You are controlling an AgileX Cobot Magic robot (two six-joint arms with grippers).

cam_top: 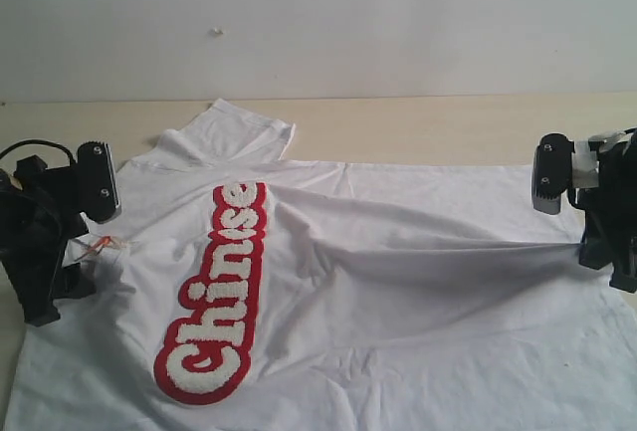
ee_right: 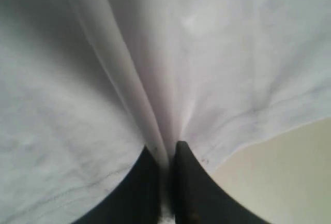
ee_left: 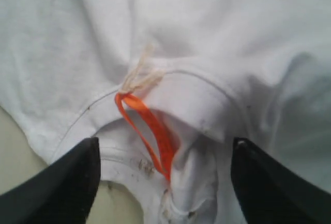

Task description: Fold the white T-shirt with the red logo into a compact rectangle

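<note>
The white T-shirt [cam_top: 398, 302] lies spread face up on the pale bench [cam_top: 448, 127] and fills most of the lower part of the exterior frame. Its red logo [cam_top: 217, 297] runs up and down at left of centre, and one sleeve [cam_top: 234, 127] pokes toward the upper left. The neck points to the left edge of the frame and the hem to the right.

The shirt looks like thin, light cotton: limp, easy to drag, and quick to wrinkle or slide over itself. It should hold no shape of its own, so a pinch on one layer will probably pull a ridge rather than lift the whole cloth. The ribbed collar [ee_left: 207, 105] and the stitched hem are likely the firmest places to grip. The fuzzy logo patch is probably thicker and stiffer, so a fold will sit better beside it than across it.

The left claw [ee_left: 163, 177] stands wide over the collar with its two tips well apart. The orange tag [ee_left: 150, 125] lies between them and nothing is gripped.

The right claw [ee_right: 165, 182], at the right edge of the exterior frame, is closed tight on a pinch of the shirt near the hem. A taut crease runs from it toward the middle of the shirt.
</note>
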